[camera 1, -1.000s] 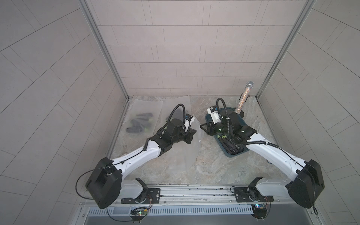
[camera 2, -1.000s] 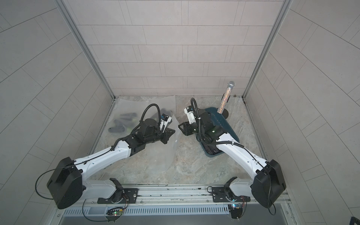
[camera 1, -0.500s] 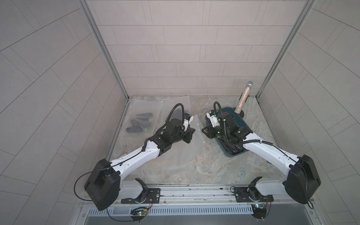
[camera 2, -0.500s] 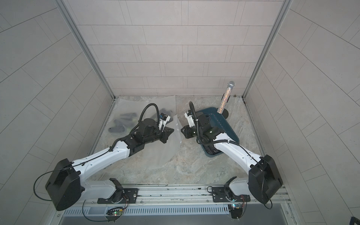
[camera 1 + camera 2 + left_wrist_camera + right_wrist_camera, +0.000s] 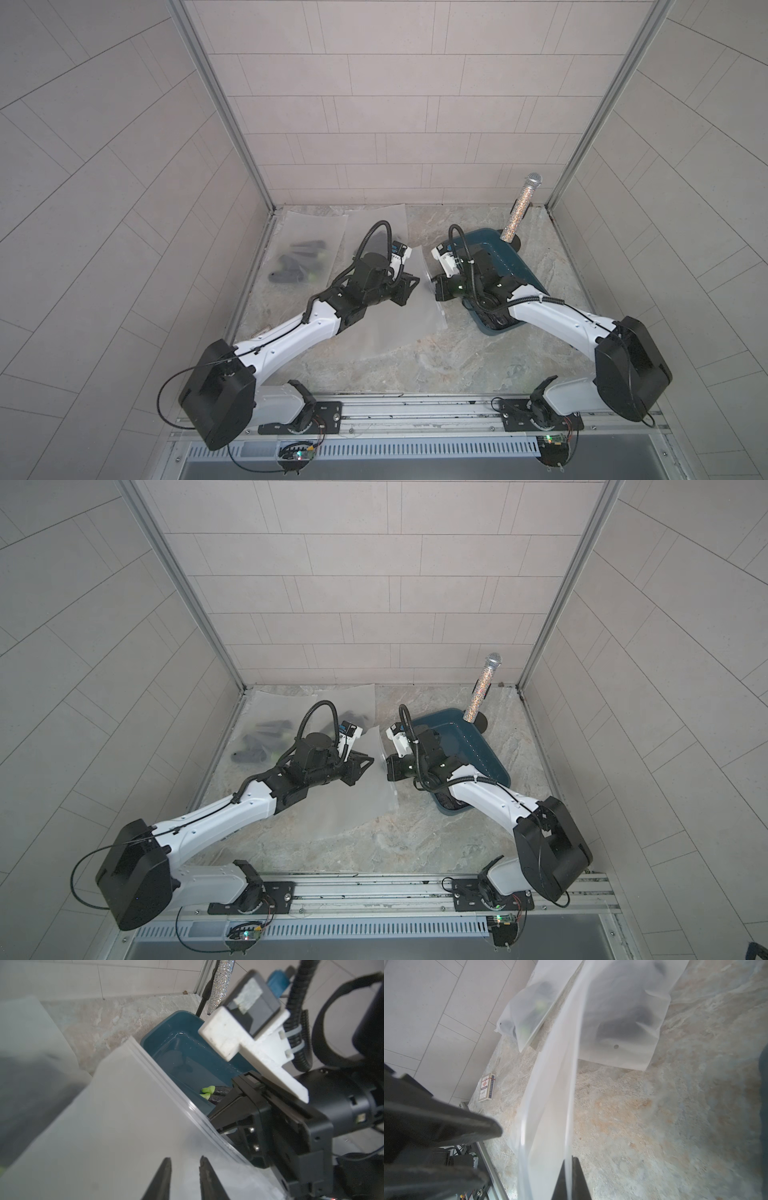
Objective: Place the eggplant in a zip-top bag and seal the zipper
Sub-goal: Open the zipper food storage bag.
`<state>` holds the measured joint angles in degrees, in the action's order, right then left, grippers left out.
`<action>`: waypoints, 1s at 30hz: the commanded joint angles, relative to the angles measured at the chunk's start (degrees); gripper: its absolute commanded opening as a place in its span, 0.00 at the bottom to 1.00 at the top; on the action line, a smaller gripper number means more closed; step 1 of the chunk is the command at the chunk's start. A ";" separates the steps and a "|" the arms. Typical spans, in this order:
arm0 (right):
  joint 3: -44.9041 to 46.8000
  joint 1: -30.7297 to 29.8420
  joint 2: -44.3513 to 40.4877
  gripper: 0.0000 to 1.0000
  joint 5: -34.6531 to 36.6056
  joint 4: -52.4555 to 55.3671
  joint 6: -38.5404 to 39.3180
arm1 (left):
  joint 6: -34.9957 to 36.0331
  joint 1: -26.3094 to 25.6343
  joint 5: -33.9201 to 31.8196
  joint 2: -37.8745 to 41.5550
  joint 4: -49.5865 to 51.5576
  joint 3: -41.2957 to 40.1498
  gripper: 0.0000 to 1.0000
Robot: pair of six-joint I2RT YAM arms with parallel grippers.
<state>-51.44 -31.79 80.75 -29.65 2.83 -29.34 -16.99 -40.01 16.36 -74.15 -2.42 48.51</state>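
Tabletop (image 5: 415, 365): marbled stone; carries all items
Zip-top bag (image 5: 399, 320): frosted, empty; lies between the arms, its zipper edge lifted beside the tub
Tub (image 5: 519, 266): teal; right of the bag
Right end effector (image 5: 569, 1180): clamped on the bag's zipper edge
Left end effector (image 5: 185, 1176): jaws apart over the bag; gripping nothing
Eggplants (image 5: 222, 1091): two, green-stemmed; lying inside the tub, outside the bag
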 commanded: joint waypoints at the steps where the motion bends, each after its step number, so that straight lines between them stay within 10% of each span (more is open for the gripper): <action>1: 0.79 -0.94 -2.20 0.00 0.14 -4.97 -1.55 | -2.90 -0.06 -1.88 0.08 3.39 3.09 0.41; 16: 0.63 -6.77 0.81 0.00 8.71 -6.40 -1.11 | -15.10 0.19 -6.14 -6.64 14.81 13.23 0.54; 30: -0.02 -7.05 -0.28 0.00 18.07 -2.78 -2.74 | -13.50 0.22 -9.49 -5.83 19.52 12.92 0.32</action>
<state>-50.50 -38.70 81.17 -15.27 -0.60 -30.87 -30.61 -39.99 8.51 -81.21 15.33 60.73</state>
